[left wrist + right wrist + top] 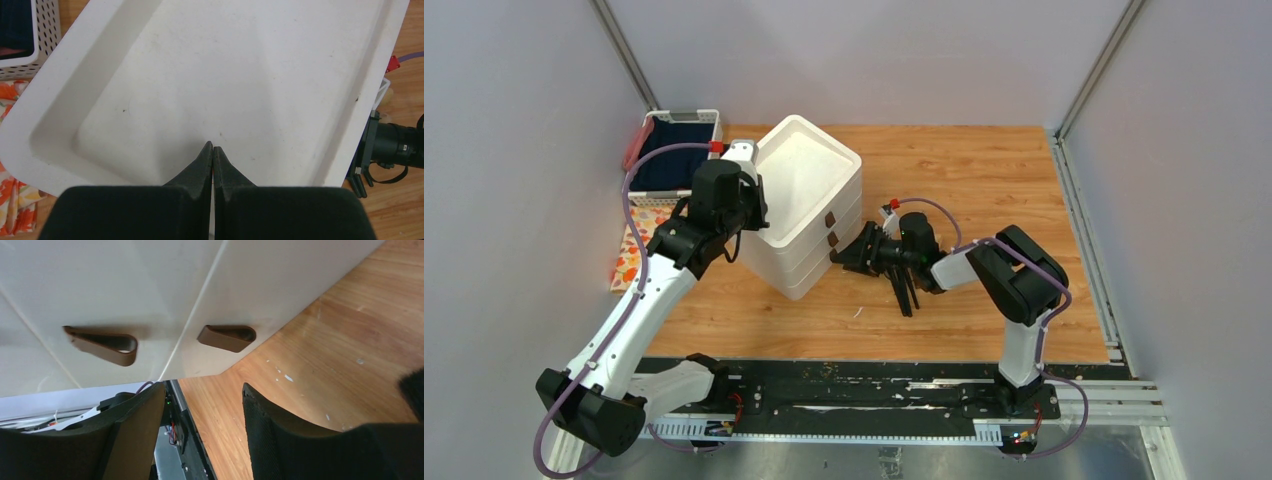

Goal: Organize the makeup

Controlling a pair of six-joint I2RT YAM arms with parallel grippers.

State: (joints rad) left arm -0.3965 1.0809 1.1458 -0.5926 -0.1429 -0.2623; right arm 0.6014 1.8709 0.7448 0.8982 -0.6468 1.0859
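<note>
Barely started, judging by shut drawer box (pixel 809 165). Faces brown knobs (pixel 227 337) with right tool (pixel 202 390) spread apart; holds left tool (pixel 213 150) pinched together above box.

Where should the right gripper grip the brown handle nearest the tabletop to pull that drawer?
Pinch the brown loop handle across its strap, coming straight at the front of the white box, where the open right gripper faces it. The loop juts from an otherwise flat front; one finger could probably slip through its opening.
</note>
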